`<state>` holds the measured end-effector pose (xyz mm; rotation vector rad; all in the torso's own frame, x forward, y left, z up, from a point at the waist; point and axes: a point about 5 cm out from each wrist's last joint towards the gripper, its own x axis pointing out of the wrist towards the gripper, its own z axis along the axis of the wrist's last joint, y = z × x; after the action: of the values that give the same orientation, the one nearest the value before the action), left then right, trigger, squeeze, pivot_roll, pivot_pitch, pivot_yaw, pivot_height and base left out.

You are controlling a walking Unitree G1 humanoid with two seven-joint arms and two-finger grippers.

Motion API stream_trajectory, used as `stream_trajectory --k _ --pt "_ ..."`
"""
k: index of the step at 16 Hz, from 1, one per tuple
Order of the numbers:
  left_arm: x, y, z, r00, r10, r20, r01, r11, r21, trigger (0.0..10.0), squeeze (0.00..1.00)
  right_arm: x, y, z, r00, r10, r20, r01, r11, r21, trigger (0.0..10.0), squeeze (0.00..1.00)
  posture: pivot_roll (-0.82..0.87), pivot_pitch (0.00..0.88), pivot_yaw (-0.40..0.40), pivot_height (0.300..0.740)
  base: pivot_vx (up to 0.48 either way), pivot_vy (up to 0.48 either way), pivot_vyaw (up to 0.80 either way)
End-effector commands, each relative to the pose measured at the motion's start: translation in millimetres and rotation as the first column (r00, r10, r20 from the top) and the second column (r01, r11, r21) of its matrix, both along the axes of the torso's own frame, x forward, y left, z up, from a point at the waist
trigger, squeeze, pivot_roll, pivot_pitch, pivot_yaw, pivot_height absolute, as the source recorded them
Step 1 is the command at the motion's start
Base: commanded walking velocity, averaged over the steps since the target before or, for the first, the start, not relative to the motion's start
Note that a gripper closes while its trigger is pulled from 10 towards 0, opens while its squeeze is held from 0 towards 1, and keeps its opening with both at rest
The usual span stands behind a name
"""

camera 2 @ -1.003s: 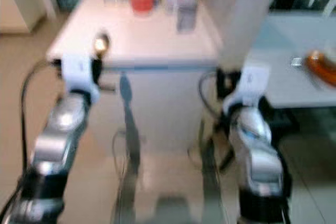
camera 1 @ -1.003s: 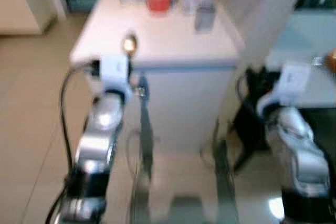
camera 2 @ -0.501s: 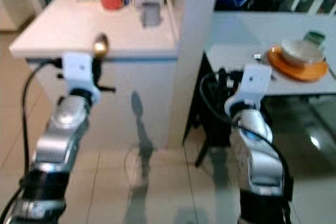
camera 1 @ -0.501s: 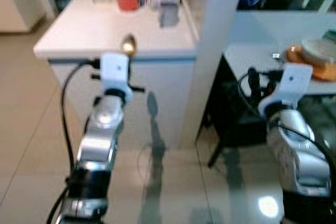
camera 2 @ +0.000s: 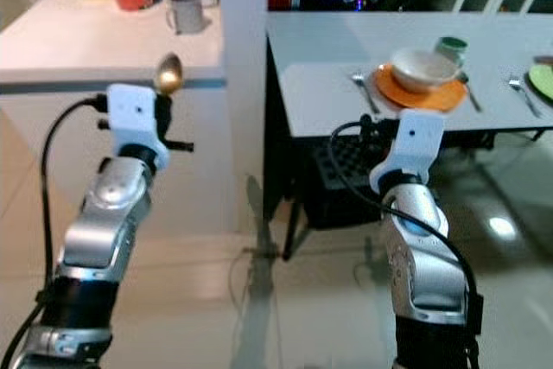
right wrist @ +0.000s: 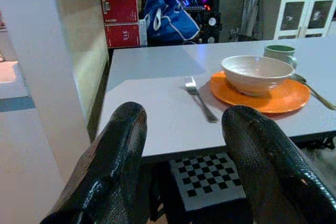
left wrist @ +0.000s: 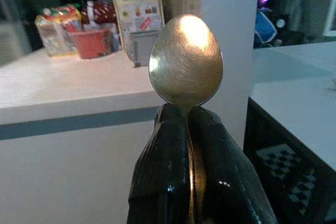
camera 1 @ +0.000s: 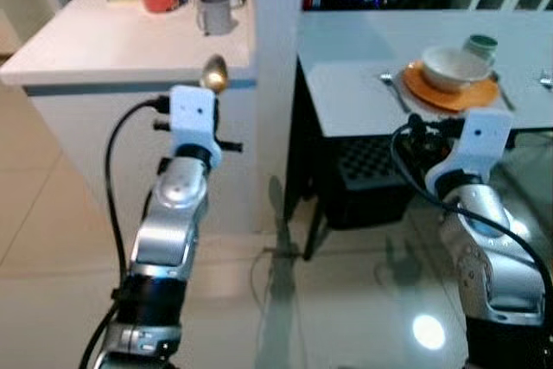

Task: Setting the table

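view has swung right: i now see the table (camera 2: 346, 66) at 1 o'clock. left gripper (left wrist: 186, 114) clamps spoon (left wrist: 186, 59); right gripper (right wrist: 184, 129) spread, empty.

camera swung right | dining table (camera 2: 328, 66), orange plate (camera 2: 421, 95), bowl (camera 2: 423, 69) now in sight

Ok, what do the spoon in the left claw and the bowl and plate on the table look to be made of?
Spoon: metal, gold or brass toned, with a brushed sheen and a bright glare spot; the left claw is shut on its handle.
Bowl: probably glazed ceramic, cream and smooth with a soft gloss.
Plate: orange and even in colour; ceramic or plastic, the look leaves it open.
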<state>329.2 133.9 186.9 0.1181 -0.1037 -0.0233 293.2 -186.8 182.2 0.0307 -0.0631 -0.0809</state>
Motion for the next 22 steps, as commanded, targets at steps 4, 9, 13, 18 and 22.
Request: stream_trajectory --k 4,9,13,18,22 --pt "0.5 -10.3 3.7 1.0 -0.024 0.017 0.024 1.0 0.005 10.0 0.0 -1.4 -6.3 3.9 0.999 -0.027 0.017 0.027 0.999 -0.025 10.0 0.0 -0.09 0.0 0.033 0.74 0.0 -0.48 0.0" --pt "1.1 -12.1 6.1 0.999 -0.034 0.029 0.033 0.999 0.031 10.0 0.0 -1.2 -7.8 4.2 0.999 -0.036 0.02 0.036 0.999 -0.027 10.0 0.0 -0.08 0.0 0.031 0.74 0.0 -0.378 0.0" --pt "-0.8 -22.7 15.1 0.987 -0.14 0.079 0.139 0.99 0.024 10.0 0.0 -3.1 -12.1 1.1 0.998 -0.07 0.005 0.07 0.997 0.014 10.0 0.0 -0.09 0.0 0.033 0.74 0.0 0.0 -0.2" --pt "-2.6 -25.0 18.9 0.978 -0.177 0.11 0.175 0.984 0.027 10.0 0.0 -6.0 -19.4 0.2 0.994 -0.11 0.001 0.11 0.994 0.022 10.0 0.0 -0.09 0.0 0.034 0.74 0.314 0.0 -0.8" --pt "-2.5 -25.7 18.3 0.976 -0.187 0.116 0.184 0.982 0.032 10.0 0.0 -6.4 -21.9 1.2 0.992 -0.123 0.004 0.123 0.992 0.021 10.0 0.0 -0.09 0.0 0.038 0.74 0.457 0.0 -0.8"
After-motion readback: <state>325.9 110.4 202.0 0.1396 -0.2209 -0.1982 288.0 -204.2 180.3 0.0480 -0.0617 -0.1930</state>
